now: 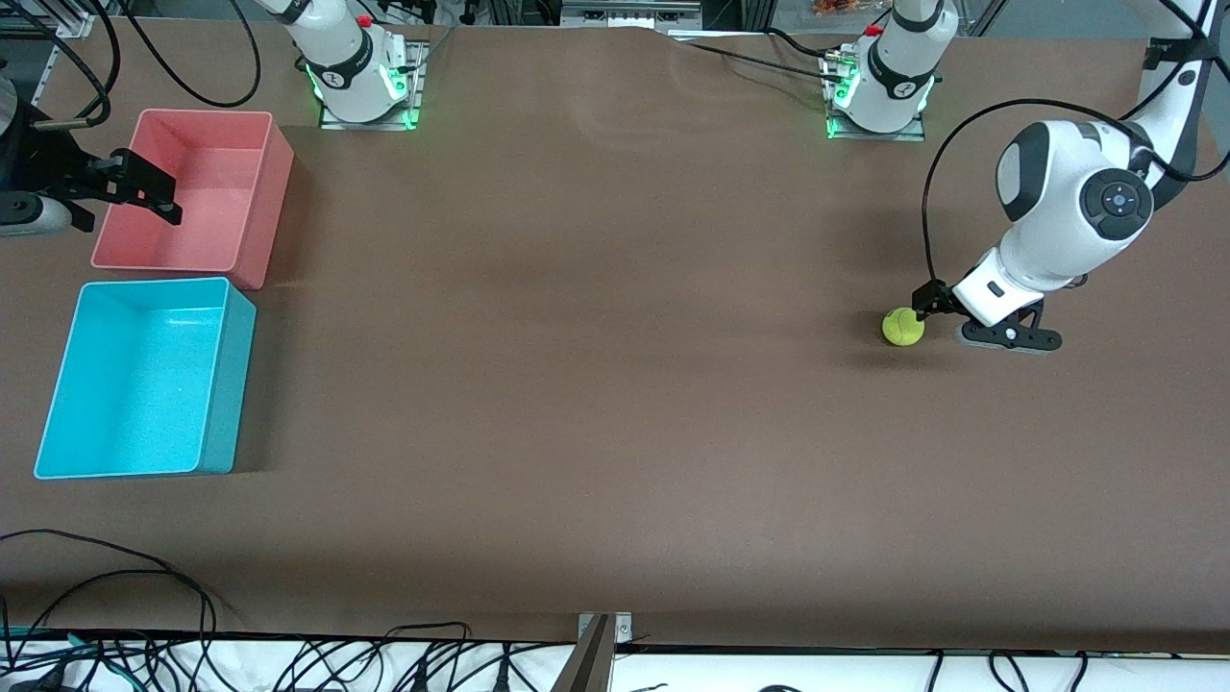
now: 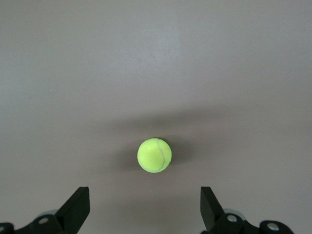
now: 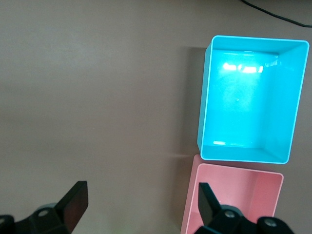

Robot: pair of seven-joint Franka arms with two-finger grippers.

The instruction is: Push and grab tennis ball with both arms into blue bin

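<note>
Here the tennis ball [image 1: 903, 327] rests on the brown tabletop [image 1: 596, 384] toward the left arm's end, untouched. The left gripper [image 1: 947, 312] hovers well above the table near it, fingers [image 2: 75, 209] spread wide with the ball between and ahead of them. The blue bin [image 1: 144, 380] lies at the right arm's end, beside the pink bin [image 1: 197, 197]. The right gripper [image 1: 144, 187] hangs released over the pink bin's edge.

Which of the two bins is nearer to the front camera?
The blue bin is nearer to the front camera; the pink bin sits beside it, farther away, with the right gripper over it.
</note>
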